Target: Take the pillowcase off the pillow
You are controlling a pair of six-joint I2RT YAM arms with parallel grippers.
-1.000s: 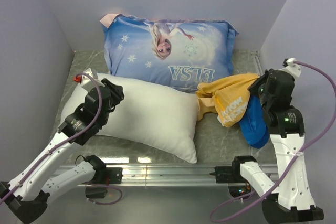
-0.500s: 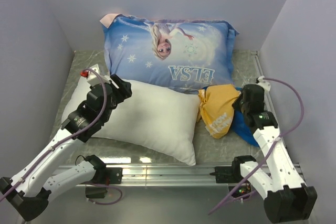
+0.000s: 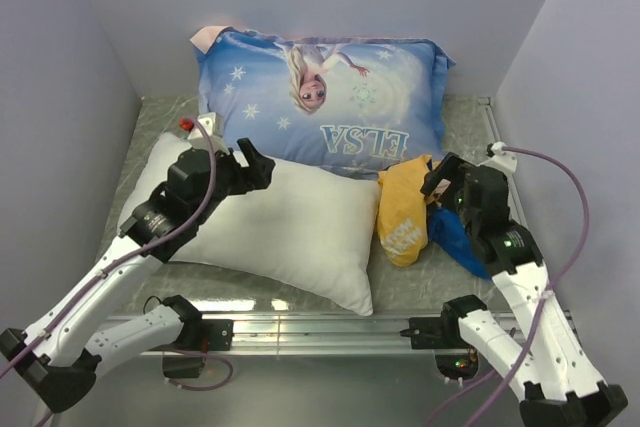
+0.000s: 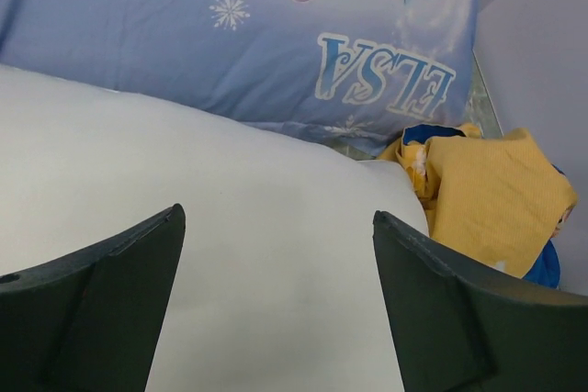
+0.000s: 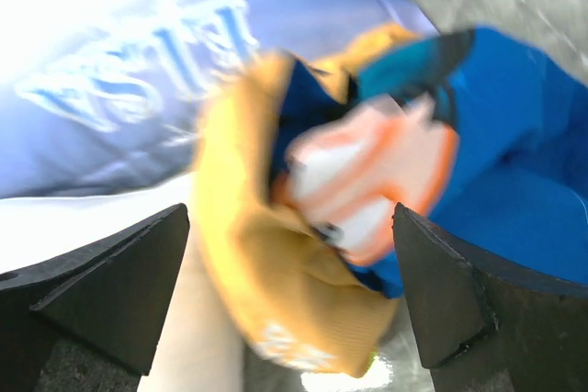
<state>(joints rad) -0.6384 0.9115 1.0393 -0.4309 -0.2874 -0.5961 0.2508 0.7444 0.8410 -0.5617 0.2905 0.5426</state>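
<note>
My pincer (image 5: 290, 218) gapes wide, and the crumpled yellow-orange and blue fabric pillowcase (image 5: 243, 254) sits blurred right between my dark fingers (image 5: 92, 291).

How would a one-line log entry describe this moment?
pillowcase: off, crumpled beside pillow | left tool: open over pillow | right tool: open over pillowcase

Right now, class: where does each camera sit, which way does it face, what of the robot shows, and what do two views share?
Top external: above and behind, looking down at the table; left arm, left claw, right arm, right claw show.
Left wrist: on the left arm, facing across the pillow toward the Elsa pillow; its spread fingers show.
Right wrist: on the right arm, close to the blurred pillowcase; its spread fingers show.
Shared: both wrist views catch the pillowcase.
</note>
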